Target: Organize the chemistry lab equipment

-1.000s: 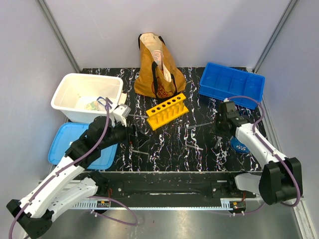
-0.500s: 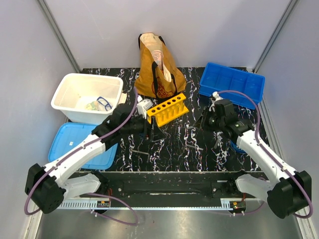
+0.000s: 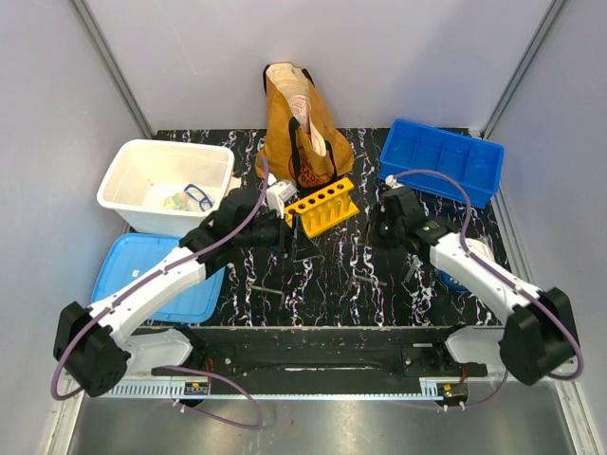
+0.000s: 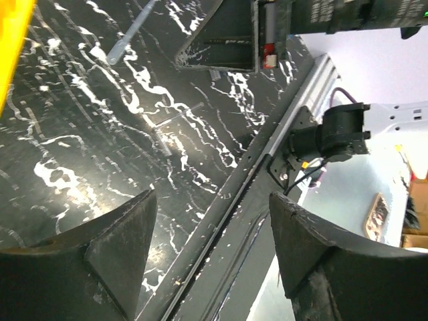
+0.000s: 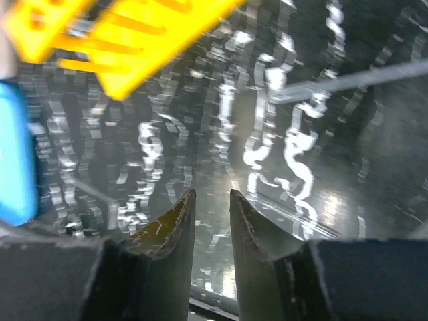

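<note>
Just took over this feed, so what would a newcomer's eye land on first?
The yellow rack at the middle of the table, with the left gripper open by its near-left end and the right gripper over the tabletop to its right. Behind it stands a brown bag, flanked by a white tub and a blue bin.

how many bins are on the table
2: a white bin at the back left and a blue bin at the back right. None seems hidden.
</note>
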### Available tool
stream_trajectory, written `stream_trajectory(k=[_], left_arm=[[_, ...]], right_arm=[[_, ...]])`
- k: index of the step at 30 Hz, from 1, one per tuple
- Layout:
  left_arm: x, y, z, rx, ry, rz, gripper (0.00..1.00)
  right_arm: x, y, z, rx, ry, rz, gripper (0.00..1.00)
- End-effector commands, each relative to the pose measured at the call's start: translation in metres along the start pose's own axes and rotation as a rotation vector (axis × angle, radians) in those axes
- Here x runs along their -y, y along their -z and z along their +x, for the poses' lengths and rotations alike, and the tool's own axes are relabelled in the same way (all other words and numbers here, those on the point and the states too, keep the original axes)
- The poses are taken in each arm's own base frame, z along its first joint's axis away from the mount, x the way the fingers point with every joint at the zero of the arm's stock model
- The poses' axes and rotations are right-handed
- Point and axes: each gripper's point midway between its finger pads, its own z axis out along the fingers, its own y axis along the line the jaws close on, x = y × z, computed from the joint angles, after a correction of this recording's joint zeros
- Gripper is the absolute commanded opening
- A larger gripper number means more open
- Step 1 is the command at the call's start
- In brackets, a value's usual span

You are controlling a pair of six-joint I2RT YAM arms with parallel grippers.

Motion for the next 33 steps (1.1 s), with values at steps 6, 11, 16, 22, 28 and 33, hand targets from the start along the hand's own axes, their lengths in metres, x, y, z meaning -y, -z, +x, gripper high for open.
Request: stream_trajectory(k=[6, 11, 16, 22, 28, 33], left_arm=[[-0.006, 0.058, -0.02, 0.124, -0.178, -0.221, 0.73], [-0.008, 0.068, -0.006, 0.127, -0.18, -0.226, 0.75], [-0.002, 0.075, -0.002, 0.132, -0.188, -0.206, 0.75], [0.005, 0.078, -0.002, 0.142, -0.199, -0.184, 0.75], [0.007, 0.079, -0.003, 0.152, -0.196, -0.173, 0.75], [0.007, 0.08, -0.003, 0.158, -0.191, -0.176, 0.75]], right_arm=[[0.126, 0.014, 0.006, 0.043, -0.131, 0.598, 0.4], [0.174, 0.023, 0.01, 0.013, -0.253, 0.678, 0.4], [0.19, 0.015, 0.019, -0.041, -0.302, 0.718, 0.41], [0.194, -0.002, 0.027, -0.098, -0.323, 0.707, 0.4], [0.203, -0.01, 0.038, -0.128, -0.325, 0.737, 0.36], [0.208, -0.019, 0.049, -0.163, -0.326, 0.74, 0.33]])
